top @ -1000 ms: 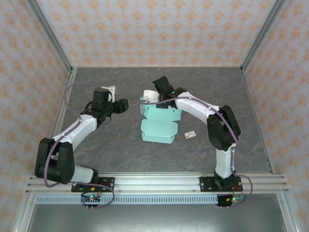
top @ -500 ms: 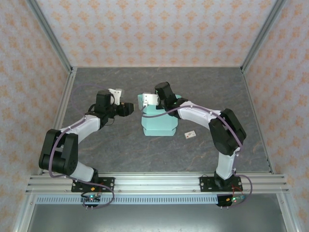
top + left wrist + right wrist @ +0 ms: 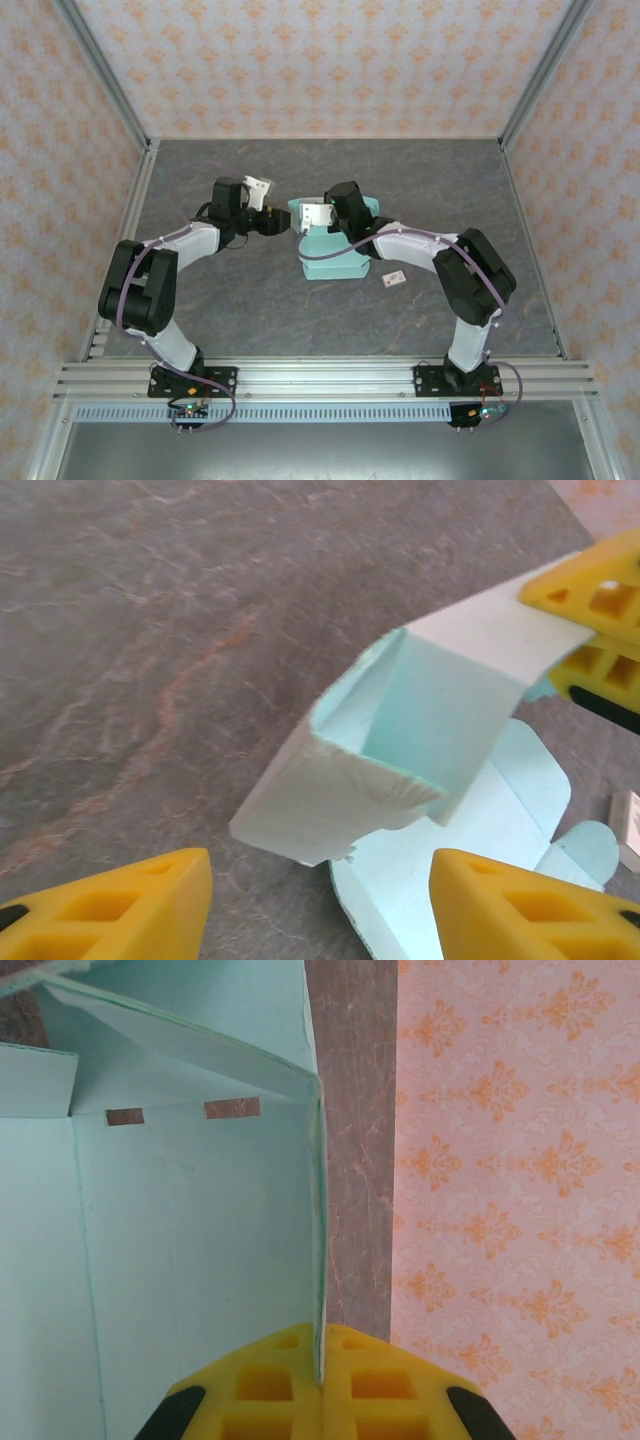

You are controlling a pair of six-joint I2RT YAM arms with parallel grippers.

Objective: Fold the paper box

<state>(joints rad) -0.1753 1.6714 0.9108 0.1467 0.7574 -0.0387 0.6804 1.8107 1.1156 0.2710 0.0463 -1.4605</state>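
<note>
The paper box (image 3: 335, 258) lies near the middle of the desk (image 3: 260, 310), part-way through folding. Its base panel is tilted up off the desk, and one side is raised into a wall with a short end flap turned inward.

The right jaws are pressed together on the top edge of that raised wall (image 3: 190, 1260), the thin card pinched between the yellow fingers (image 3: 270, 1380). The left jaws are spread, with nothing between them. Their fingers (image 3: 110, 910) are well above the desk, just short of the box's near corner (image 3: 330, 800).

The step in hand looks like forming a corner: one arm holds the wall upright while the other comes in to turn or tuck a flap. The next move probably calls for the left jaws to close gently on the end flap or push it square. Two small slots (image 3: 232, 1108) along the fold suggest that tabs have to go in there. The card is thin, so a firm push could buckle it.

The rounded flaps (image 3: 585, 845) lying flat on the desk are not yet raised. A small white tag (image 3: 395, 278) lies just beside the box on its right. The desk in front of and behind the box is bare, and the side walls are well apart from the work. The two wrists are close together, so clearance between them is the tight spot.
</note>
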